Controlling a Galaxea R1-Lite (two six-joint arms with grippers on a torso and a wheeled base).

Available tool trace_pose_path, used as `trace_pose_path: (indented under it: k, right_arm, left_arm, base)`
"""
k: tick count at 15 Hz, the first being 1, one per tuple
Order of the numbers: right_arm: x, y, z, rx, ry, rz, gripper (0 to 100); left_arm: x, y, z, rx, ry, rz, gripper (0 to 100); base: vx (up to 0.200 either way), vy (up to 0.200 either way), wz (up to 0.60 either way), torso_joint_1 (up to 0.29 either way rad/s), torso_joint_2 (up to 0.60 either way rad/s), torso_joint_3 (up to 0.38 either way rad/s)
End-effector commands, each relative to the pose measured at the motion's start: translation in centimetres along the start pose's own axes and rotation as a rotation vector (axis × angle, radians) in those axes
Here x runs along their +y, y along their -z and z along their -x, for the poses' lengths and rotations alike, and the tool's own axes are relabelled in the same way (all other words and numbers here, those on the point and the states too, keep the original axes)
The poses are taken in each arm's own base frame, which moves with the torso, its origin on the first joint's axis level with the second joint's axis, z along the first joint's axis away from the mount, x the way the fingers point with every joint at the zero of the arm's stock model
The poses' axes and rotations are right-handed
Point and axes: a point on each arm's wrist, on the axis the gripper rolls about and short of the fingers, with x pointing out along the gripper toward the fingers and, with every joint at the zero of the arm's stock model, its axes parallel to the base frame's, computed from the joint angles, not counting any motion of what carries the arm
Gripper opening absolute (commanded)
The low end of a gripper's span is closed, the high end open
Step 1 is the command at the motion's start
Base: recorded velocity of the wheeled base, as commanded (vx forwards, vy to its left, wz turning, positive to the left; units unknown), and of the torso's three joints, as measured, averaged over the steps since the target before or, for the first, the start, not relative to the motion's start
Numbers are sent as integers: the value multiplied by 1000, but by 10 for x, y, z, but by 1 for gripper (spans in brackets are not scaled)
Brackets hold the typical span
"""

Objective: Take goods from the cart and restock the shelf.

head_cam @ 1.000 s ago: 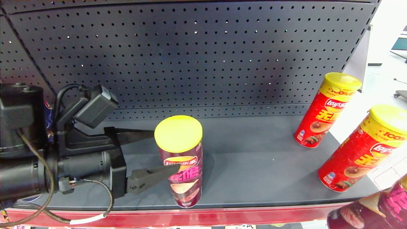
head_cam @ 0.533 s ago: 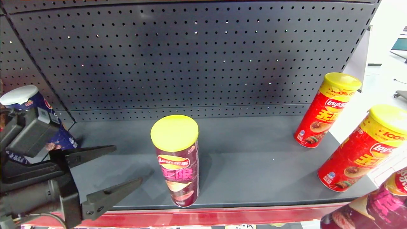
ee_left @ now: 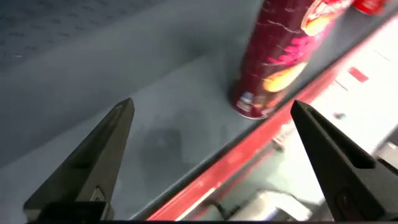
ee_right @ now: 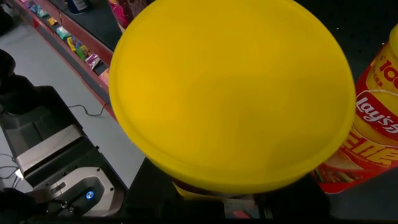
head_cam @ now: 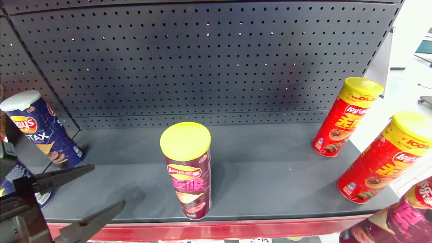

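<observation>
Head view: maroon can (head_cam: 189,175) upright on shelf (head_cam: 270,175); left tool (head_cam: 108,185) spread.

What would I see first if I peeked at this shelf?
The dark red can with its yellow lid, standing alone at the front middle of the shelf. Next, the back red can and front red can at the right end, and the black left pincer gaping open at the lower left.

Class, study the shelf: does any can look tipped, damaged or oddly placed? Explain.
Nothing looks tipped, spilled or damaged. The maroon can stands upright, though it sits close to the front edge of the shelf.
</observation>
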Motion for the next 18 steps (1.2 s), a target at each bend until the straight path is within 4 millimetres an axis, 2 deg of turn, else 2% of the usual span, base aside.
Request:
trace_pose_path:
  k: [1,2,7,11,18]
  right_arm:
    - [0,0,0,2,0,-1,0]
    - [0,1,0,3,0,-2,0]
    - [0,1,0,7,15,-4,0]
    - [1,3,1,7,15,-3,0]
    - [1,3,1,6,16,-2,0]
  left_arm:
    - [-1,0,15,-51,-29,-8,100]
    - [-1,3,17,-28,-40,-8,100]
    - [-2,8,22,-17,-44,-22,100]
    - [-3,8,23,-29,-45,-29,100]
    - [-6,13,33,-61,-45,-35,100]
  base:
    - [0,0,0,0,0,0]
    - [0,0,0,0,0,0]
    - [-200,0,0,2,5,1]
    - [0,0,0,0,0,0]
    - [0,200,0,10,4,0]
